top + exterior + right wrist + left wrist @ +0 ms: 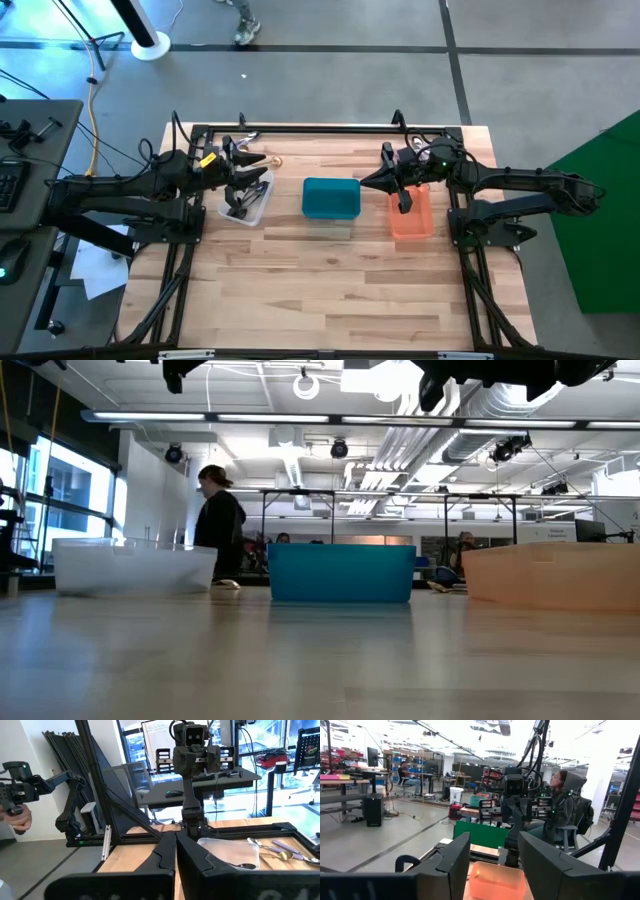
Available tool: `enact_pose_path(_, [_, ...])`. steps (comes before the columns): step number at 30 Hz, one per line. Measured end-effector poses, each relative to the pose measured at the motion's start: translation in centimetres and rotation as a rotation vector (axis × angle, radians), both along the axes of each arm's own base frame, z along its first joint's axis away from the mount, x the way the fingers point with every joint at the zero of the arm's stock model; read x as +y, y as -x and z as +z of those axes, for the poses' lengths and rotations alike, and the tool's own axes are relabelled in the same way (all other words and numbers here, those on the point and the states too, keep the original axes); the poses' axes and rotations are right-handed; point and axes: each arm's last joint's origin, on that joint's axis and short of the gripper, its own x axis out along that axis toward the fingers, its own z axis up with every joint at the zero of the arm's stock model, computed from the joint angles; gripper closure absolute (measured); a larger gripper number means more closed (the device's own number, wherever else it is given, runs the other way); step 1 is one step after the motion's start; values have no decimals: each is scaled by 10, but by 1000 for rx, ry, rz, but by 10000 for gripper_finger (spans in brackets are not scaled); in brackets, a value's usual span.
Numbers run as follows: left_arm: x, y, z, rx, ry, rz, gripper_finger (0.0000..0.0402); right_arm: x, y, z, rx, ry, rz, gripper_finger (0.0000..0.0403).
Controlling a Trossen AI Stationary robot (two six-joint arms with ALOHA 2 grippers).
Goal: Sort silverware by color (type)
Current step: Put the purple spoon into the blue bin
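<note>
Silverware (280,851) partly cut off

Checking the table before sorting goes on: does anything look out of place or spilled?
A few pieces of silverware lie loose on the table behind the clear bin, outside any bin. The teal bin and orange bin sit straight; nothing looks spilled or damaged.

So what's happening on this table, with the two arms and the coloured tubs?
Two robot arms are sorting silverware into tubs. The left pincer hangs open over the clear bin, which already holds some dark utensils. A few pieces of silverware lie on the table beside that bin. The right pincer is shut by the right edge of the teal bin, with nothing visibly held. The teal bin sits between them.
</note>
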Motion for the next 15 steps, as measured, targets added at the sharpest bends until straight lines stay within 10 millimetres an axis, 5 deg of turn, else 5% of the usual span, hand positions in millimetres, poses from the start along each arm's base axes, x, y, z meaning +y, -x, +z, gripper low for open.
enact_pose_path(15, [0,0,-1,2,28,-9,245,-3,-1,0,-6,21,-117,403])
